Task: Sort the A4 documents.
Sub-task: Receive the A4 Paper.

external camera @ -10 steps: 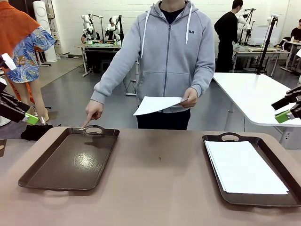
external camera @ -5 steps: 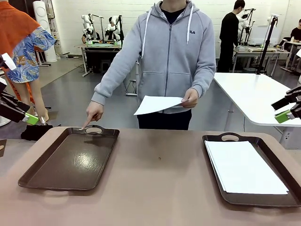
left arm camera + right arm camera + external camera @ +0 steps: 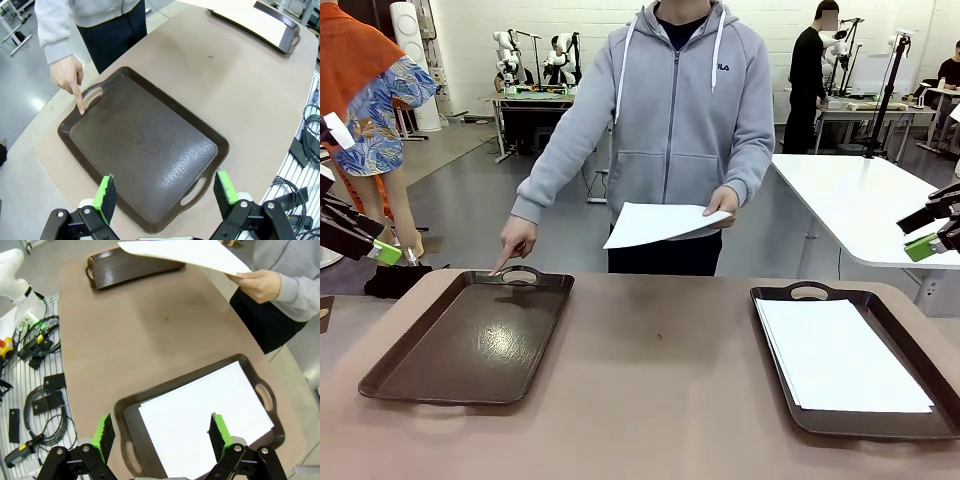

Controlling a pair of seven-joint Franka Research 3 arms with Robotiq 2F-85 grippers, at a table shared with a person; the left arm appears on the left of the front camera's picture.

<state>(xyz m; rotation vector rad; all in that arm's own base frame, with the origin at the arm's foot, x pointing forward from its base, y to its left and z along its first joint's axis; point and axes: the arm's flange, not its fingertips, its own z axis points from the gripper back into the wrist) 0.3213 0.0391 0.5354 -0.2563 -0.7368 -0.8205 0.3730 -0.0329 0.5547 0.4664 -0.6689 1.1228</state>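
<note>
A stack of thin white sheets lies flat in the glossy brown tray at the counter's right edge; the person holds another sheet above its far edge. Left hand and right hand both hover with fingers apart, holding nothing.

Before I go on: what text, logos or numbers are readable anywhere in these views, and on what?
"FILA", small and only partly legible: logo on the chest of the person's grey hoodie.
Held sheet: looks blank.
Sheets in the right tray: look blank.
Trays, table: no print to be seen.
Background equipment: nothing legible.
</note>
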